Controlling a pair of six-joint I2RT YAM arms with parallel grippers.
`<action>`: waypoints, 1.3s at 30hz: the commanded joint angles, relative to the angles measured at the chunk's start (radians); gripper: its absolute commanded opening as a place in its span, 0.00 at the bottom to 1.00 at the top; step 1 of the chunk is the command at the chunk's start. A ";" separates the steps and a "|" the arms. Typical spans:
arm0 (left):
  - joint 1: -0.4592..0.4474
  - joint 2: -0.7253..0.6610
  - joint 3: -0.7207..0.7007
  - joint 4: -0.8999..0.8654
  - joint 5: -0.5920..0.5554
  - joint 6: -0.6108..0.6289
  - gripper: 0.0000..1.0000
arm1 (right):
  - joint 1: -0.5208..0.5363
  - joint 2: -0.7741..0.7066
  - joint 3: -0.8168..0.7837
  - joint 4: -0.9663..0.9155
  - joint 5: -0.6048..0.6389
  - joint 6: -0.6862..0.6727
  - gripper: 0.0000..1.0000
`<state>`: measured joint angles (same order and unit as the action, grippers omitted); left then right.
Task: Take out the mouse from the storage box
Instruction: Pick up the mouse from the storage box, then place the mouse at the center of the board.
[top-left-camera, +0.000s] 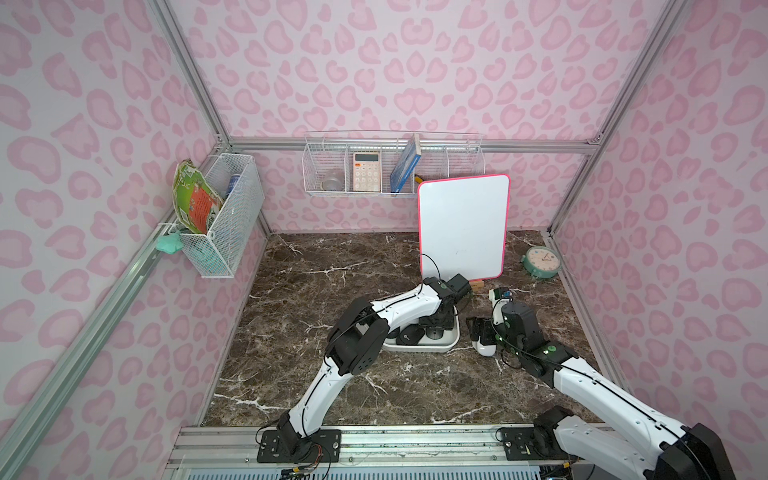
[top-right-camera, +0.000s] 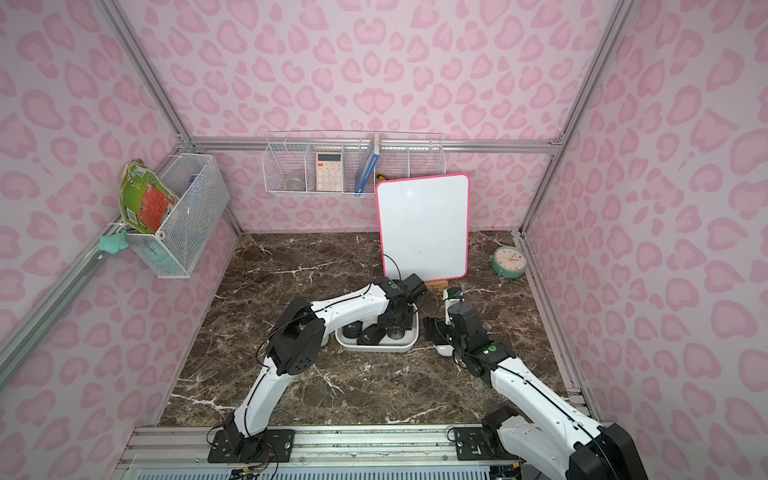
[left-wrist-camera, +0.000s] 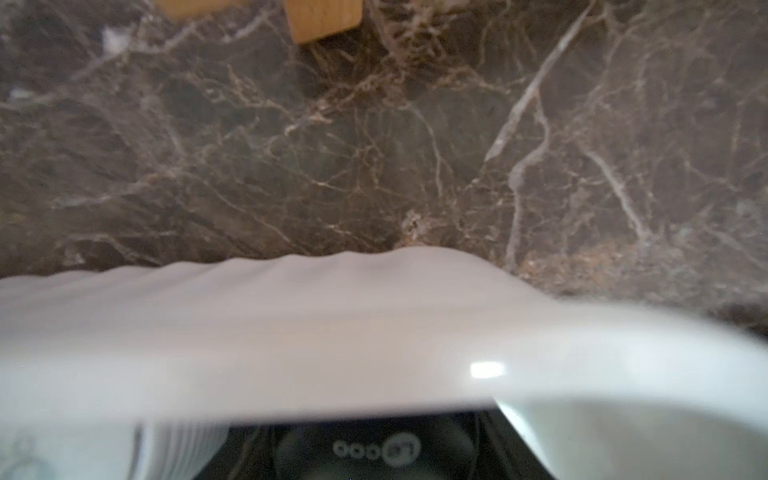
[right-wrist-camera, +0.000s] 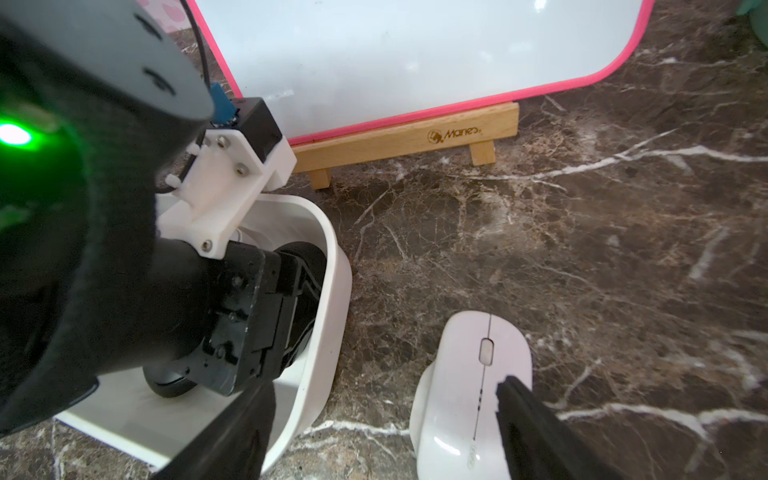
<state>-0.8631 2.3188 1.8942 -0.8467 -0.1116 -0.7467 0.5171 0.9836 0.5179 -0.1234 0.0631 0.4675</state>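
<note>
My right gripper (right-wrist-camera: 380, 388) hangs wide open, holding nothing, above the white mouse (right-wrist-camera: 461, 374) on the table (right-wrist-camera: 582, 249) just beside the storage box (right-wrist-camera: 332, 282). The mouse's tail print is too small to read. My left arm (top-left-camera: 399, 307), elbow high, bends its wrist down into the box. There the left gripper (right-wrist-camera: 301, 307) is clamped on a black mouse (left-wrist-camera: 374, 451) with a blurred logo. Behind, the wooden stand (right-wrist-camera: 407, 137) reads "Manes".
</note>
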 joint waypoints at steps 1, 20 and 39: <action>0.000 -0.009 -0.016 -0.010 0.021 0.004 0.50 | 0.001 0.008 0.017 0.011 -0.011 0.004 0.86; -0.005 -0.504 -0.350 0.080 -0.004 0.049 0.45 | 0.001 0.000 0.017 -0.006 0.001 0.003 0.86; -0.004 -1.054 -0.987 -0.026 -0.036 -0.128 0.45 | 0.029 0.057 0.028 0.041 -0.018 0.022 0.85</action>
<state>-0.8673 1.2984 0.9504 -0.8494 -0.1223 -0.8211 0.5392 1.0313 0.5293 -0.1089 0.0441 0.4770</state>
